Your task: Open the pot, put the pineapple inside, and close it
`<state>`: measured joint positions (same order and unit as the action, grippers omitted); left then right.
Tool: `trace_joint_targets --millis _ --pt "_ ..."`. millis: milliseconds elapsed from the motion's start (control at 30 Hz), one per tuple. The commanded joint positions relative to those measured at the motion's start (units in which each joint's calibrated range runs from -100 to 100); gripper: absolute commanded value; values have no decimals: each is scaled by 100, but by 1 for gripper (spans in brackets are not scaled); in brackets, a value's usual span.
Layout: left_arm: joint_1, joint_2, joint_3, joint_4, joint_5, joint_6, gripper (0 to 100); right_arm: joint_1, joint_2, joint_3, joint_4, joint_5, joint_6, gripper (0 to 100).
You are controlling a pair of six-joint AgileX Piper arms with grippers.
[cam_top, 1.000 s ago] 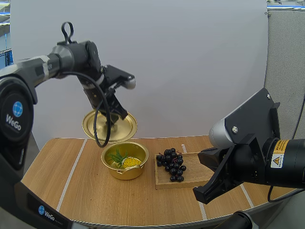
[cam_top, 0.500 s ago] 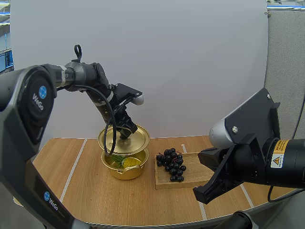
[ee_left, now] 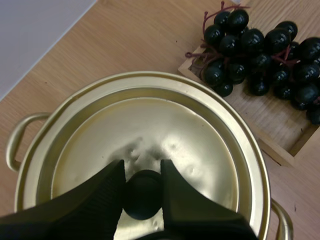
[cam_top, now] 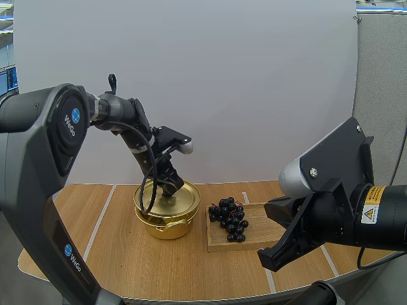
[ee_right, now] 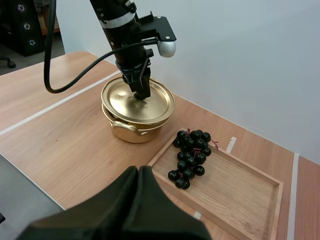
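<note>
The gold lid [cam_top: 170,202] [ee_left: 150,150] [ee_right: 138,100] now lies on the gold pot [cam_top: 166,223] [ee_right: 131,131], covering its inside. My left gripper [cam_top: 170,190] [ee_left: 142,192] [ee_right: 141,95] is shut on the lid's black knob [ee_left: 142,195], with a finger on each side of it. My right gripper [ee_right: 137,175] hangs shut above the table's front edge, its fingers together as one dark wedge, well clear of the pot. The pineapple is hidden under the lid.
A bunch of dark grapes [cam_top: 229,219] [ee_left: 260,55] [ee_right: 190,156] lies on a wooden tray [cam_top: 251,240] [ee_right: 240,197] just right of the pot. The bulky right arm [cam_top: 337,210] fills the front right of the table.
My left gripper has carried the lid from up behind the pot down and forward onto it. The pineapple, seen inside the pot earlier, is now covered. The right arm has not moved.
</note>
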<state>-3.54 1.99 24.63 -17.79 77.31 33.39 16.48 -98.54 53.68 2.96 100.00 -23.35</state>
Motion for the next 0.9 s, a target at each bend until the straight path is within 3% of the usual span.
trace_joint_targets --millis 0,600,667,700,767,833,867 --pt "-24 22 127 -32 -253 104 0 -22 -36 24 11 0 -9 0" --pt "-24 324 202 -21 -194 159 2 -22 -36 24 11 0 -9 0" --pt "-24 324 202 -21 -174 159 14 -22 -36 24 11 0 -9 0" --pt "-24 324 202 -21 -151 170 26 -22 -36 24 11 0 -9 0" --pt "-24 284 202 -34 -76 180 58 -22 -36 24 11 0 -9 0" --pt "-24 238 202 -34 88 180 100 -22 -36 24 11 0 -9 0" --pt "-24 211 202 -34 228 180 100 -22 -36 24 11 0 -9 0"
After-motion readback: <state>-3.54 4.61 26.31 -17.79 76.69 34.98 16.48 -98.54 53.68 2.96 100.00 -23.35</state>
